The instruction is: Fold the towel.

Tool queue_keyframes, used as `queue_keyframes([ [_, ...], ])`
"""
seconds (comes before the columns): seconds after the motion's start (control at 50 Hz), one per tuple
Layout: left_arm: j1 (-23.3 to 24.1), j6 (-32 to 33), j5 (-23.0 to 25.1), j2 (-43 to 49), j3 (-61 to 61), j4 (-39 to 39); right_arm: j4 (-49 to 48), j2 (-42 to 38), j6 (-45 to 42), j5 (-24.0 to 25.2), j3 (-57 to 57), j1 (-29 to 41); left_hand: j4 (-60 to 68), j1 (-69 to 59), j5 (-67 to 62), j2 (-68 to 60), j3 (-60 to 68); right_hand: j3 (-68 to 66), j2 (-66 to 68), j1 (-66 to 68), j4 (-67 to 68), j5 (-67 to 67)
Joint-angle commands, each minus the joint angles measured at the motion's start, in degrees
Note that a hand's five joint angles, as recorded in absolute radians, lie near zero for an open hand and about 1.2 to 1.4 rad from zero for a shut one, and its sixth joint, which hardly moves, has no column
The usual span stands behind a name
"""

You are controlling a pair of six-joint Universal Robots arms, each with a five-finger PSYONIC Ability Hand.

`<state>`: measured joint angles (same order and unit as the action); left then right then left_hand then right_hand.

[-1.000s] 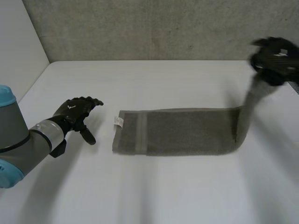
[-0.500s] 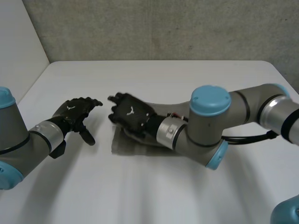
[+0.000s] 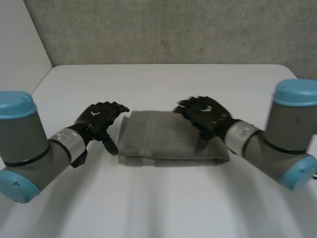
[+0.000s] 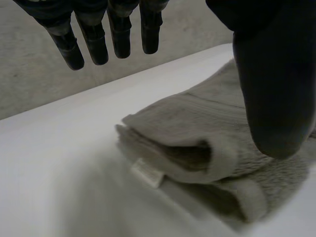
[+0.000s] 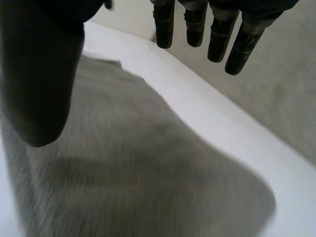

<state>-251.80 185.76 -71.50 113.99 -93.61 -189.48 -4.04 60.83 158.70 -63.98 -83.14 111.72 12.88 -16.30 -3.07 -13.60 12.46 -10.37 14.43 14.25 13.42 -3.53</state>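
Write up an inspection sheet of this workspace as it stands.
Surface: white table, with the towel lying on it.
Job's things: grey towel, folded double and lying flat; its label pokes out at the end by the left hand.
Clutter: nothing seen.
Hands: left hand open, beside the towel's end. Right hand open, over the towel's other half; cannot tell whether it touches.
Cables: nothing seen on the table.
Surroundings: grey concrete wall behind the table.
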Motion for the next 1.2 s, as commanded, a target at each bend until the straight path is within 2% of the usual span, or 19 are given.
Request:
queue_keyframes([
  [0.02, 2.71, -0.13, -0.31, 0.36, 0.35, -0.01, -4.21, 2.45, 3.63, 0.52, -10.62, -7.38, -2.88, 6.3, 3.07, 3.6, -2.46, 0.37, -4.43, -4.25, -3.42, 3.53],
  [0.14, 3.77, -2.41, -0.66, 0.71, 1.23, -0.19, -11.16, 4.73, 3.72, 0.61, -16.87, -10.2, -2.88, 6.3, 3.07, 3.6, -2.46, 0.37, 9.59, 9.77, -3.42, -10.49],
  [0.3, 4.21, -8.91, -3.29, 2.11, 2.02, -0.54, -12.31, 4.56, 3.9, 0.87, -20.22, -10.82, -2.88, 6.3, 3.07, 3.6, -2.46, 0.37, 20.86, 21.05, -3.42, -21.76],
  [0.42, 4.56, -9.36, -3.47, 2.2, 1.76, -0.54, -12.58, 4.12, 3.9, 2.36, -21.19, -11.26, -2.88, 6.3, 3.07, 3.6, -2.46, 0.37, 31.47, 31.65, -3.42, -32.37],
  [0.6, 4.82, -9.45, -3.82, 2.2, 1.06, -0.54, -12.58, 3.24, 3.72, 2.72, -22.16, -11.53, -2.88, 6.3, 3.07, 3.6, -2.46, 0.37, 31.99, 32.17, -3.42, -32.89],
  [0.64, 4.82, -9.45, -4.0, 2.2, 0.79, -0.54, -12.58, 3.33, 3.46, 2.98, -22.68, -12.22, -2.88, 6.3, 3.07, 3.6, -2.46, 0.37, 43.85, 44.04, -3.42, -44.75],
  [0.7, 4.73, -9.45, -4.09, 2.2, 0.27, -0.63, -12.58, 3.86, 3.28, 3.42, -23.03, -13.02, -2.88, 6.3, 3.07, 3.6, -2.46, 0.37, 51.16, 51.35, -3.42, -52.06],
  [0.74, 4.65, -9.45, -4.09, 2.12, 0.0, -0.63, -12.58, 4.56, 3.19, 4.82, -23.99, -15.12, -2.88, 6.3, 3.07, 3.6, -2.46, 0.37, 65.5, 65.68, -3.42, -66.4],
  [0.86, 4.38, -9.45, -4.09, 1.76, -0.17, -0.63, -13.28, 6.32, 2.23, 8.08, -26.37, -20.49, -2.88, 6.3, 3.07, 3.6, -2.46, 0.37, 65.57, 65.75, -3.42, -66.47],
  [0.9, 4.21, -9.45, -4.09, 1.59, -0.26, -0.54, -13.02, 7.02, 0.13, 10.79, -27.78, -24.51, -2.88, 6.3, 3.07, 3.6, -2.46, 0.37, 65.57, 65.75, -3.42, -66.47],
  [1.0, 4.03, -9.45, -4.09, 1.24, -0.52, -0.63, -12.05, 10.61, -2.78, 12.29, -28.4, -28.48, -2.88, 6.3, 3.07, 3.6, -2.46, 0.37, 65.57, 65.75, -3.42, -66.47],
  [1.14, 4.03, -9.45, -4.09, 1.15, -0.52, -0.63, -9.59, 16.78, -2.52, 13.35, -26.2, -28.49, -2.88, 6.3, 3.07, 3.6, -2.46, 0.37, 65.57, 65.75, -3.42, -66.47],
  [1.2, 4.12, -9.45, -4.09, 1.06, -0.52, -0.63, -9.5, 18.62, -1.47, 14.32, -24.26, -25.59, -2.88, 6.3, 3.07, 3.6, -2.46, 0.37, 65.57, 65.75, -3.42, -66.47],
])
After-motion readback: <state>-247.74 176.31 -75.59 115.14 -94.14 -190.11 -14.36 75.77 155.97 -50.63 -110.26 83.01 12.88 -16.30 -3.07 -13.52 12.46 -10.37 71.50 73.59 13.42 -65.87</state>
